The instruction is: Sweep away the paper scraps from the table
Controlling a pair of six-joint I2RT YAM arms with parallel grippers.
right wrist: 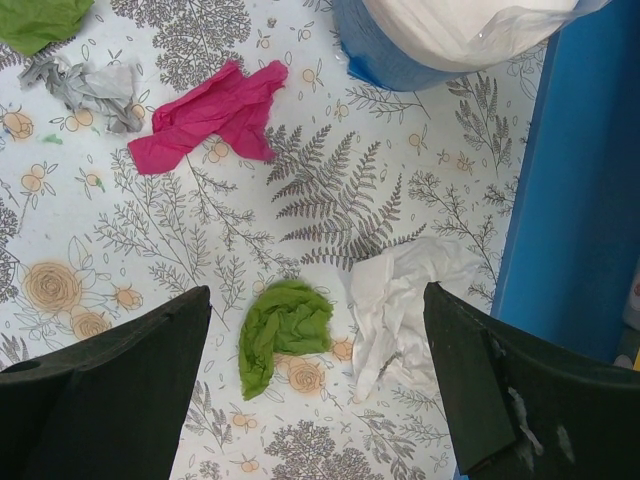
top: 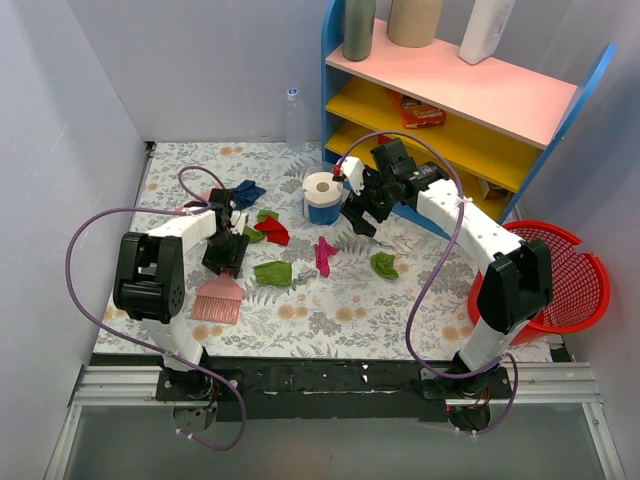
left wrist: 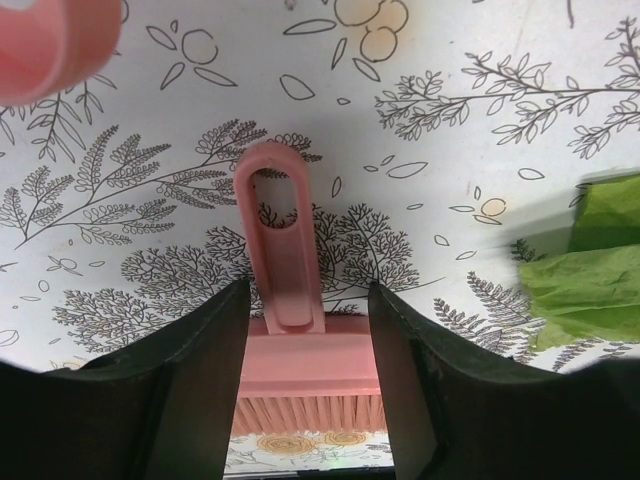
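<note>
Closing: left hand (top: 224, 262), at 9 o'clock on the tabletop (top: 330, 315), has its fingers (left wrist: 190, 390) on both sides of the pink brush's handle, not yet touching it. In the top view the bristles point to 6 o'clock.
Left wrist alone: shows the long slot in the brush handle, and a blurred pink thing (left wrist: 45, 40) at 11 o'clock of that view.
Paper scraps, top view: dark blue scrap (top: 246, 190) at 10 o'clock. Red scrap (top: 273, 232) and near green scrap (top: 272, 272) lie left of centre, the green one just beside the brush at its 3 o'clock. Magenta scrap (top: 325, 255) is at centre, with the right green scrap (top: 383, 264) at its 3 o'clock.
Blue cup (top: 322, 208): at 12 o'clock of the magenta scrap, holding a white paper roll (top: 321, 187).
Right hand (top: 358, 222): fingers (right wrist: 100, 390) spread wide, gripping nothing, above the right green scrap.
Right wrist alone: shows a whitish scrap (right wrist: 400, 305) just beside that green one at its 3 o'clock, a grey crumpled scrap (right wrist: 90, 85) at 10 o'clock of the view, and the blue shelf (right wrist: 580, 200) wall at 3 o'clock.
Writing: the orange packet (top: 422, 112) on the shelf's yellow board carries print too small to read. Nothing on the containers on the pink board is legible.
Red basket (top: 565, 285): at 3 o'clock, off the tabletop's edge.
</note>
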